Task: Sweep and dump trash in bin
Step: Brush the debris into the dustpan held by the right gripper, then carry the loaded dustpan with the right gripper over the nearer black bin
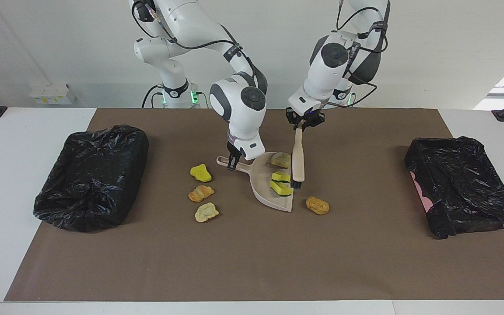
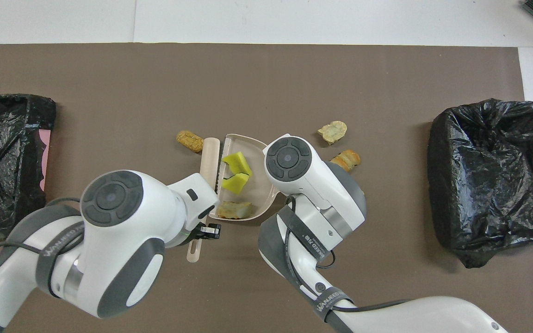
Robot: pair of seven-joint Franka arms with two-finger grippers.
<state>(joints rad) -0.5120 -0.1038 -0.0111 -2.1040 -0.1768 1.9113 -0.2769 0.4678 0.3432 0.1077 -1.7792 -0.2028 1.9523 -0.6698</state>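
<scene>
So far three trash pieces [image 1: 281,183] lie in the dustpan [image 1: 264,189], held by the right gripper [image 1: 233,163] clamped on its handle; the left gripper [image 1: 303,124], clamped on the brush [image 1: 298,159], hovers over the dustpan's mouth. Four pieces remain on the mat beside the dustpan; neither bin [image 1: 462,186] has received any.

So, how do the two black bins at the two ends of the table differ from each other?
The bin at the right arm's end shows only black liner, which bulges up over it; the bin at the left arm's end shows a pink strip where its liner has slipped, and its liner sags into an open hollow. Both are lined with crinkled black plastic, stand on the edge of the brown mat, and show no trash inside.
</scene>
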